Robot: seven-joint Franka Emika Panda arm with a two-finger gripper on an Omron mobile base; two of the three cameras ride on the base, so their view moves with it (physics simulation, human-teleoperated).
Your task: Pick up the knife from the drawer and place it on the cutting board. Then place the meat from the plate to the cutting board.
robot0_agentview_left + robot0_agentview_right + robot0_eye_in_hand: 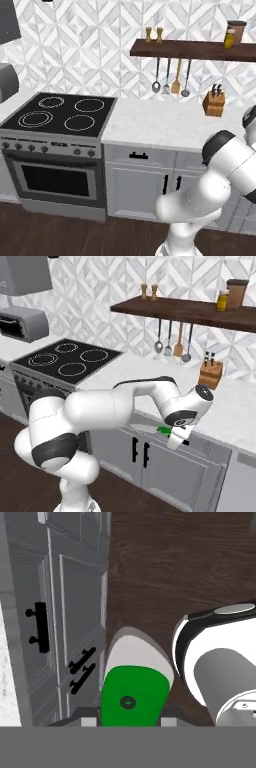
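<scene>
Claw (175, 437) clamped on the knife (134, 684).
You see its green handle pinched between the tips, grey blade pointing ahead over the wood floor (180, 567); cabinet doors (75, 612) alongside, counter (235, 416) just above.

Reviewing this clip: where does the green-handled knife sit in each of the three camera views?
Left base view: not in it.
Right base view: knife lower right of centre, at the gripper, just below the counter edge.
Hand view: bottom centre, green handle nearest, grey blade pointing up over the wood floor.
Shared landmark: black cabinet handles.
</scene>
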